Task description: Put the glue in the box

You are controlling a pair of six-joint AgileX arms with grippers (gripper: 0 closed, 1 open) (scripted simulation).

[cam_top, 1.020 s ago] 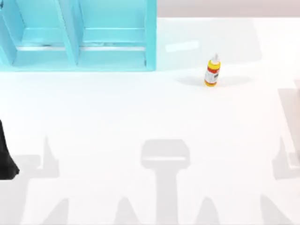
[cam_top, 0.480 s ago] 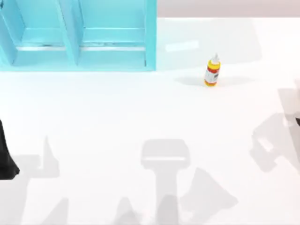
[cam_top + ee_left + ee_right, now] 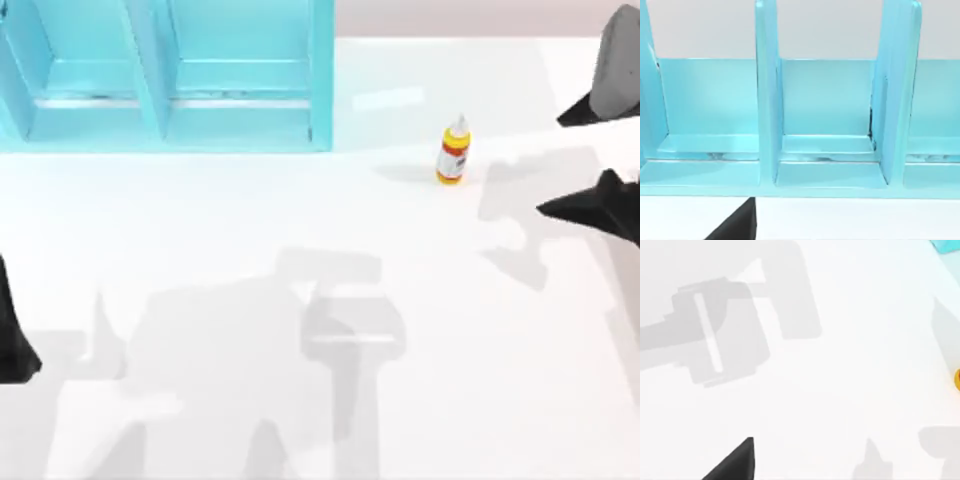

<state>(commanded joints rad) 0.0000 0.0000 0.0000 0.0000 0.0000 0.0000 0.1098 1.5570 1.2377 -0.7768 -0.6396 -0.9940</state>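
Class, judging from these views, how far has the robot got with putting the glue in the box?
Done: nothing; the glue stands upright on the table, to the right of the blue box. In hand: the right gripper is in at the table's right edge, apart from it. Left: grasp, carry, release. The left arm sits parked at the left edge.

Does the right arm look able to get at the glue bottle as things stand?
Probably yes. The glue stands upright on bare table, apart from the blue box, and the right gripper sits at the right edge with nothing between them.
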